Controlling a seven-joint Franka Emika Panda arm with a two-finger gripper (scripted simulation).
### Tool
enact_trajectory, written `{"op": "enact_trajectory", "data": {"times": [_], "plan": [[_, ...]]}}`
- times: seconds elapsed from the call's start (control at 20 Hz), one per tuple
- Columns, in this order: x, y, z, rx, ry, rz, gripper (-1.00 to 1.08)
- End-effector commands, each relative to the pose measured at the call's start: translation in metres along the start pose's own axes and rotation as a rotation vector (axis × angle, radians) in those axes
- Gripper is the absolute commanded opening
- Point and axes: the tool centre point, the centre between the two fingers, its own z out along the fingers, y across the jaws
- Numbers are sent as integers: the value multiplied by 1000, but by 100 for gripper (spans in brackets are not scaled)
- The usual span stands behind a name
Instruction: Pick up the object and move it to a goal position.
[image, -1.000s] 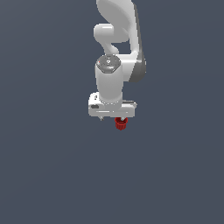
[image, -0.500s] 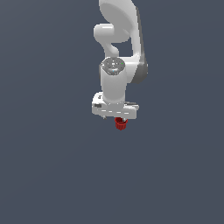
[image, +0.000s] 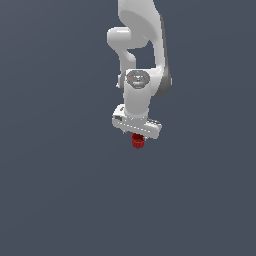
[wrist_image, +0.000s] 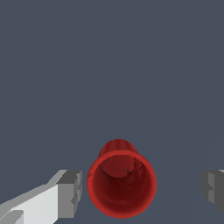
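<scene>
Apart from the task items, you see only a flat, uniform dark grey-blue surface. It fills the exterior view from edge to edge, without markings, seams or texture. In the wrist view the same dark grey-blue surface fills the background. You cannot tell from either view where this surface ends.

Plain dark slate-grey backdrop, uniform everywhere; no visible walls, furniture, windows; flat even light.
</scene>
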Motion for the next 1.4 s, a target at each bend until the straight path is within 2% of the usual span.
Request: {"op": "enact_trajectory", "data": {"times": [0.0, 0.6, 1.05, 1.35], "plan": [[-7, -3, 6, -2, 5, 55, 100], [-28, -9, 23, -6, 19, 219, 100], [-31, -10, 26, -7, 20, 235, 100], [-31, -9, 46, -7, 20, 237, 100]]}}
